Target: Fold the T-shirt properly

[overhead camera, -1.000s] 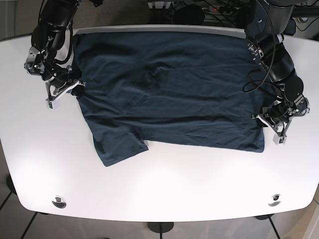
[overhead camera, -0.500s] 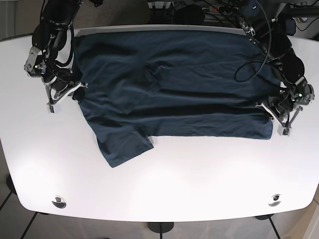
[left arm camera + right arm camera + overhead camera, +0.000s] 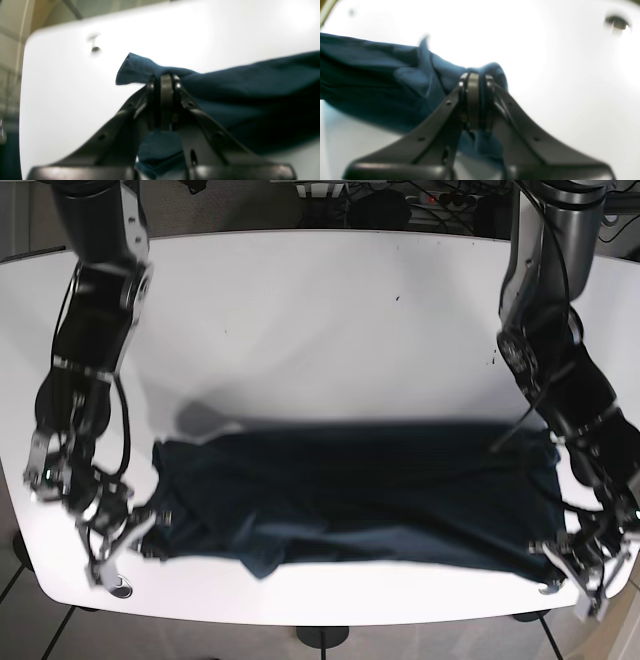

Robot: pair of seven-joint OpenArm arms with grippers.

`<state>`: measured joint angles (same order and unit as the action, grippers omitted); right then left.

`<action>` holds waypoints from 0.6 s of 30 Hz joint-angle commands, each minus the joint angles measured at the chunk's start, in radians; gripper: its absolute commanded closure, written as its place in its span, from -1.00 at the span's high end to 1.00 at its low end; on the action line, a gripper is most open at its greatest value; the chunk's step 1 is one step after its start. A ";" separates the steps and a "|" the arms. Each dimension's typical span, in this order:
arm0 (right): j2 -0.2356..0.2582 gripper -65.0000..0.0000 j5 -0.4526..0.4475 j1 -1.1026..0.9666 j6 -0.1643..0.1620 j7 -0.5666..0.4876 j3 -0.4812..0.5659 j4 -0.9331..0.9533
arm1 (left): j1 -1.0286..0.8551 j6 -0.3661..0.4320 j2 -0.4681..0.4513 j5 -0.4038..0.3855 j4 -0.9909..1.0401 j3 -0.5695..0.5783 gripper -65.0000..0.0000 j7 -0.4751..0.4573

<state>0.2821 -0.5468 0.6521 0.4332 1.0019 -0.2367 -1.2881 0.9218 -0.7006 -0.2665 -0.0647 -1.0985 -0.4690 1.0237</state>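
In the left wrist view the left gripper has its fingers pressed together on a bunched corner of the shirt, a small flap of blue cloth poking out past the tips; the rest of the cloth trails off to the right over the white table. In the right wrist view the right gripper is likewise clamped on a fold of the shirt, cloth wrapping over the tips and stretching away to the left, with the table bright behind. In the base view the shirt now hangs in a crumpled band from both grippers above the table, whereas half a second ago it was spread across the far half; both arms have lifted it up. The left gripper holds the band's right front corner and the right gripper its left front corner, both well above the table.
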 commanded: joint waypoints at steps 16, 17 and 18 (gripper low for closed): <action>0.044 -0.93 -0.026 0.446 0.002 -0.113 0.181 0.255 | 0.387 0.002 -0.127 -0.016 0.470 0.083 -0.99 -0.213; 0.045 -0.93 -0.026 0.398 0.002 -0.113 0.176 0.227 | 0.387 0.002 -0.127 -0.016 0.421 0.066 -0.99 -0.187; 0.045 -0.93 -0.026 0.349 0.002 -0.113 0.155 0.187 | 0.387 0.002 -0.126 -0.016 0.357 0.036 -0.99 -0.151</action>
<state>0.3141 -0.5537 0.9222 0.4305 0.9207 -0.0933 -1.0950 1.2472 -0.6971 -0.3756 -0.0605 -0.7605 -0.4580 0.9382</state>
